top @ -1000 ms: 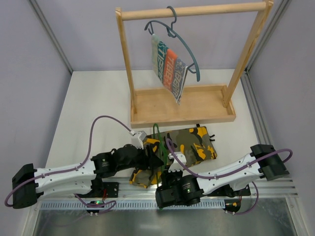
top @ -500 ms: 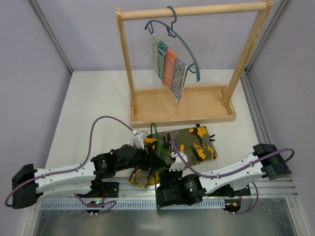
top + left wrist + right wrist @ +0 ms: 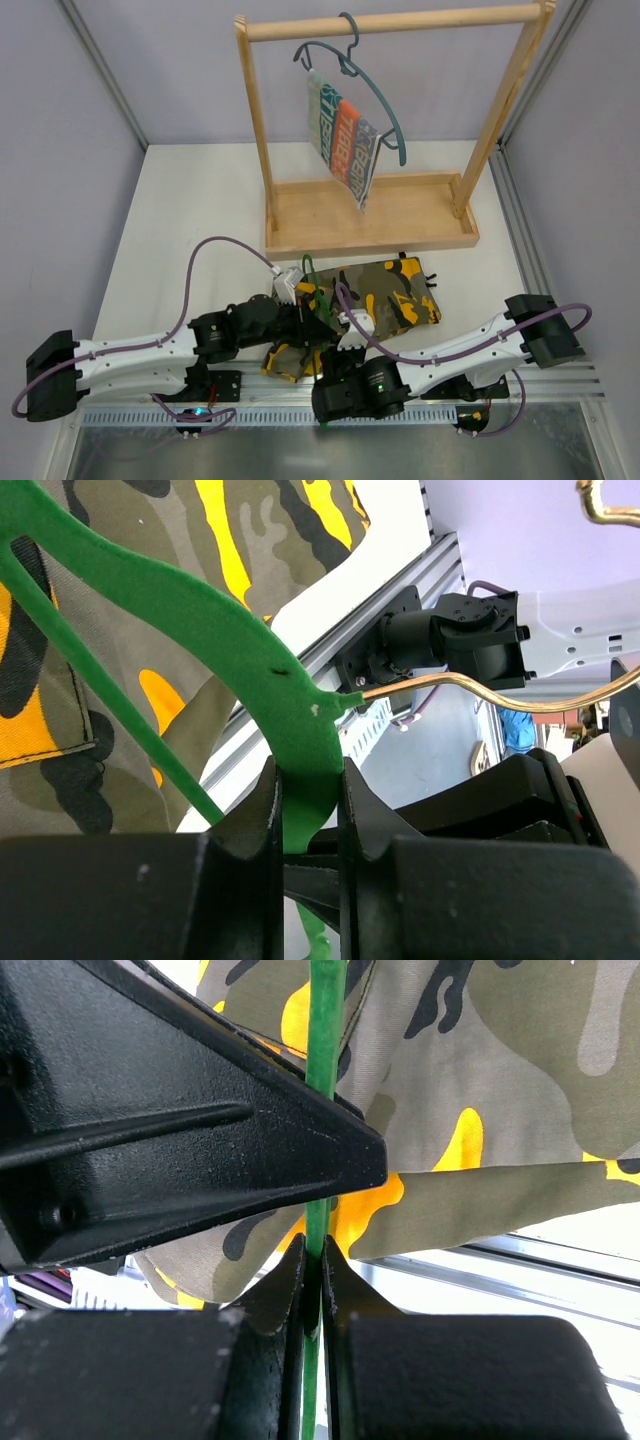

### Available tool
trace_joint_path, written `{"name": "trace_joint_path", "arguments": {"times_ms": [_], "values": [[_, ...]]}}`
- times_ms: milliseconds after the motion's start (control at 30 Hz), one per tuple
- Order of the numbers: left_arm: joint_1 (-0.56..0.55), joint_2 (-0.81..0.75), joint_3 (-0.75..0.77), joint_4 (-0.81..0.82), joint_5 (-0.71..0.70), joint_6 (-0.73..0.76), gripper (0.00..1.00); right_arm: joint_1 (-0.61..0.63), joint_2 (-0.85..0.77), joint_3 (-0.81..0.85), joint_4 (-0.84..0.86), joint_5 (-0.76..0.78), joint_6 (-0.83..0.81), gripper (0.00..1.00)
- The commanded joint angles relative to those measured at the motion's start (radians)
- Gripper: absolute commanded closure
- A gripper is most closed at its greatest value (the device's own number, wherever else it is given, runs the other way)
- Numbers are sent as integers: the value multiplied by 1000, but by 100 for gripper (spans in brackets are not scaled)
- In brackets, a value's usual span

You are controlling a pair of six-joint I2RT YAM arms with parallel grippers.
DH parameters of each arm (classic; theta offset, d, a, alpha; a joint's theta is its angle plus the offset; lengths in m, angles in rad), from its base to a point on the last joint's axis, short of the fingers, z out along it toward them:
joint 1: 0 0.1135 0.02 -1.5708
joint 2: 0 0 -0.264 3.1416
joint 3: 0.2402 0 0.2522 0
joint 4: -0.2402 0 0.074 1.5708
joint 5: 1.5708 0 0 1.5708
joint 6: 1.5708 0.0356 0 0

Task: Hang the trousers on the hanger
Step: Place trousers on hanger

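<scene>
Trousers (image 3: 395,290): folded on table (image 3: 200,200), near edge, before wooden rack (image 3: 370,215).
Hanger (image 3: 200,610): over trousers' left end.
Left gripper (image 3: 310,780): clamped on hanger's thick part.
Right gripper (image 3: 312,1255): clamped on hanger's thin bar.

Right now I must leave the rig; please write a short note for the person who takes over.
Left gripper: shut on the hanger, on its thick green part by the metal hook.
Right gripper: shut on the hanger's thin bar.
The trousers lie folded on the table before the wooden rack; the hanger is held over their left end.
Done: both arms grip the hanger. To do: put the trousers over its bar; they do not seem to hang on it yet.
</scene>
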Motion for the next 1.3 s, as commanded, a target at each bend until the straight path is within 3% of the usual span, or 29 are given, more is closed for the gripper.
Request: {"name": "trace_joint_path", "arguments": {"times_ms": [0, 100, 133, 167, 267, 433, 667, 833, 1033, 1267], "values": [[3, -18, 11, -9, -42, -5, 99, 5, -17, 29, 73, 63, -12, 96], [2, -40, 2, -37, -51, -11, 100, 5, -41, -7, 92, 62, -15, 84], [2, -48, -3, -43, -56, -13, 100, 5, -47, -15, 93, 62, -14, 73], [2, -67, -7, -63, -65, -14, 100, 5, -55, -23, 98, 59, -14, 68], [2, -101, -16, -81, -83, -19, 100, 5, -96, -66, 156, 42, -43, 57], [2, -143, -38, -147, -102, -30, 100, 7, -194, -175, 302, 11, -72, 52], [5, -180, -49, -189, -129, -28, 99, -18, -392, -383, 466, 83, -110, 51], [7, -180, -46, -206, -123, -13, 100, -212, -515, -511, 672, -91, -277, 44], [8, -180, -30, -236, -129, -4, 100, -354, -494, -526, 796, -232, -357, 41], [8, -180, -32, -265, -140, -10, 100, -417, -293, -476, 919, -335, -347, 35]]}}
